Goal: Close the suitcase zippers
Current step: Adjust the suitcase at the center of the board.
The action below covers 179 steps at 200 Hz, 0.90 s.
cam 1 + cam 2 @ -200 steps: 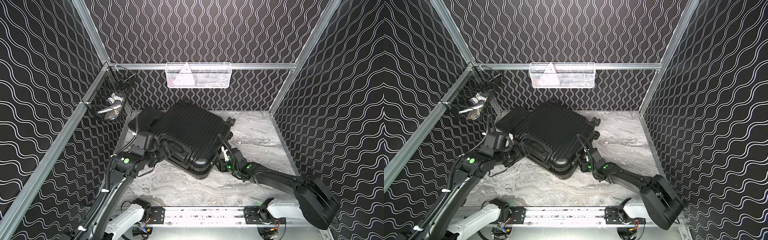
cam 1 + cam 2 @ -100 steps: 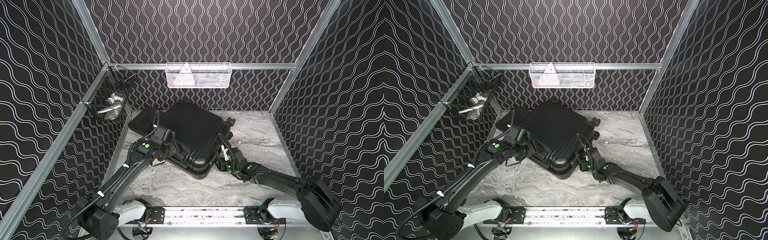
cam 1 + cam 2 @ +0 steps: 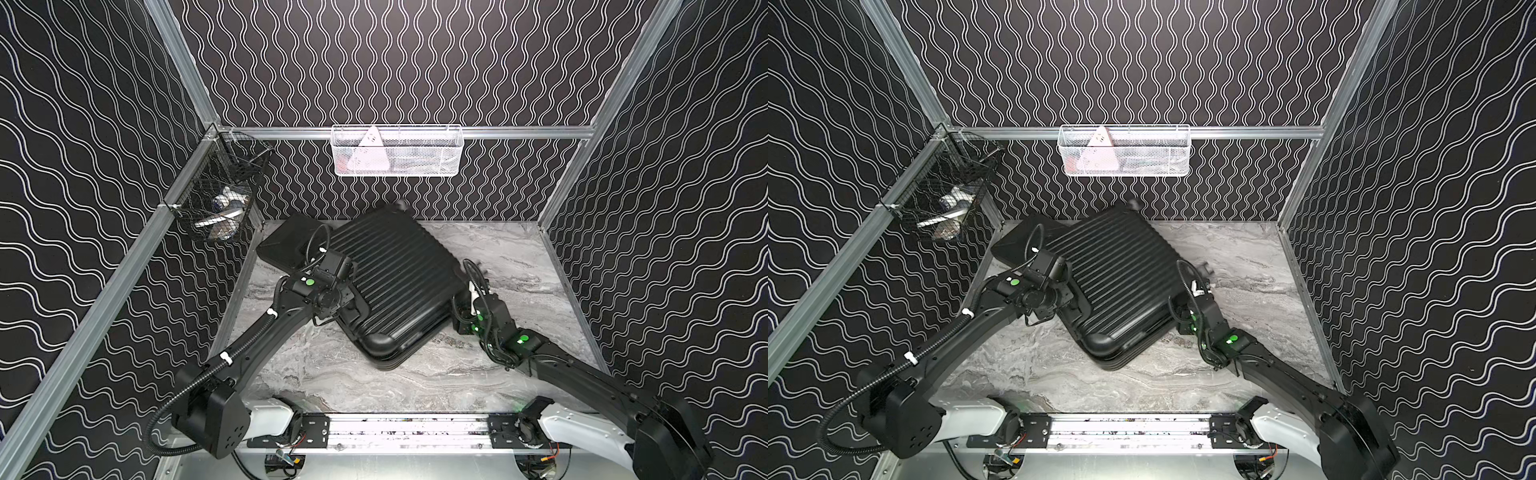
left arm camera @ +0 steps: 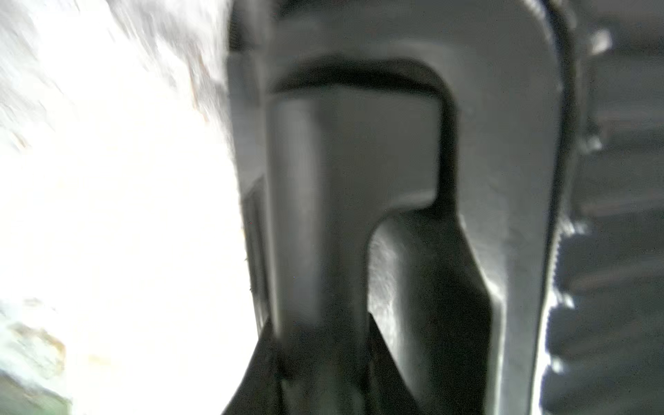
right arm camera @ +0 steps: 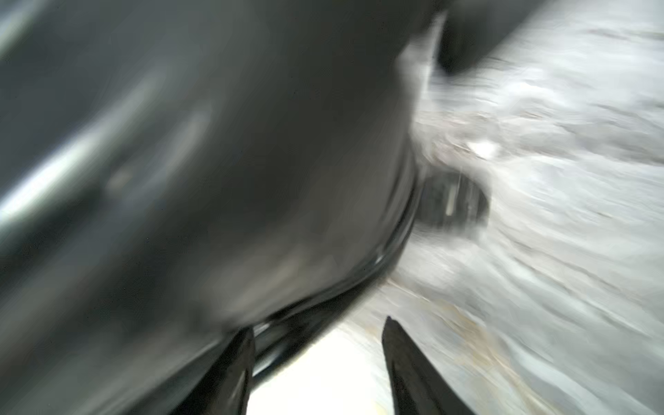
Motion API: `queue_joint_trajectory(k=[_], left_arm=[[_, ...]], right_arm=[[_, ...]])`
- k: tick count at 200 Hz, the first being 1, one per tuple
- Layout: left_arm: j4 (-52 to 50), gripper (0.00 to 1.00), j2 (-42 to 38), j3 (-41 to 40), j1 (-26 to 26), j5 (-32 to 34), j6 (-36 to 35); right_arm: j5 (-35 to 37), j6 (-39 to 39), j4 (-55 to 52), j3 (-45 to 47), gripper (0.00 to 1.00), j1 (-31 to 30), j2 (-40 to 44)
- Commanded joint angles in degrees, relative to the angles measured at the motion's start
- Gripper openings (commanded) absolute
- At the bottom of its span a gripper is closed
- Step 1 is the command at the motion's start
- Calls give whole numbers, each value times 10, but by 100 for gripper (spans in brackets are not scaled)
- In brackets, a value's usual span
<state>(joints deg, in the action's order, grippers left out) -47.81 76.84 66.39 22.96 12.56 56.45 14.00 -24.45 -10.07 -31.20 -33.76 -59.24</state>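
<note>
Firmly clamps the handle of the suitcase with the left gripper, fingers narrowed around the bar. Holds the right gripper at the suitcase's right side, fingers apart on nothing, beside the zippers. Finds the suitcase flat, ribbed shell up, on the marble table, just beside a smaller flat black case.

The left arm stretches low to the suitcase's left edge, the left gripper clamped on its handle. The right gripper, jaws apart, sits against the suitcase's right side.
</note>
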Motion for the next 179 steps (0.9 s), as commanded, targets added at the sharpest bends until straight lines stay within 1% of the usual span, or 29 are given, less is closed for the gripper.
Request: queue_joint_trajectory(k=[1, 22, 38, 48, 67, 78, 86, 97, 106, 113, 123, 138, 147, 165, 179], left_arm=[[-44, 15, 16, 26, 2, 58, -145], [-55, 16, 49, 72, -7, 107, -193], [-40, 15, 75, 105, -29, 99, -242], [-20, 14, 87, 119, -53, 63, -284], [31, 15, 93, 127, -106, -34, -361], [62, 15, 89, 127, -127, -64, -398], [78, 16, 91, 131, -137, -74, -428], [76, 15, 107, 153, -151, -83, -460], [65, 15, 131, 180, -166, -103, -483], [50, 14, 154, 206, -178, -110, -493], [41, 12, 181, 235, -194, -129, -505], [39, 10, 211, 259, -211, -139, -505], [46, 12, 221, 265, -219, -155, -508], [54, 11, 237, 285, -231, -173, -519], [55, 10, 251, 302, -237, -173, -533]], right_arm=[[20, 0, 0, 0, 59, 32, 24], [-10, 4, 4, 19, 60, 46, 62], [-42, 7, 12, 33, 60, 46, 84], [-53, 4, 10, 36, 61, 46, 90], [-79, 7, 1, 42, 61, 46, 92], [-97, 15, -1, 46, 61, 46, 94], [-107, 15, 2, 52, 61, 46, 97], [-126, 18, 13, 63, 60, 46, 103], [-139, 30, 26, 73, 60, 46, 109], [-155, 36, 37, 80, 60, 46, 114], [-185, 50, 60, 93, 59, 46, 121], [-234, 78, 104, 120, 58, 45, 129], [-256, 90, 131, 135, 57, 45, 130], [-285, 84, 202, 166, 50, 45, 125], [-306, 83, 291, 201, 41, 44, 110]])
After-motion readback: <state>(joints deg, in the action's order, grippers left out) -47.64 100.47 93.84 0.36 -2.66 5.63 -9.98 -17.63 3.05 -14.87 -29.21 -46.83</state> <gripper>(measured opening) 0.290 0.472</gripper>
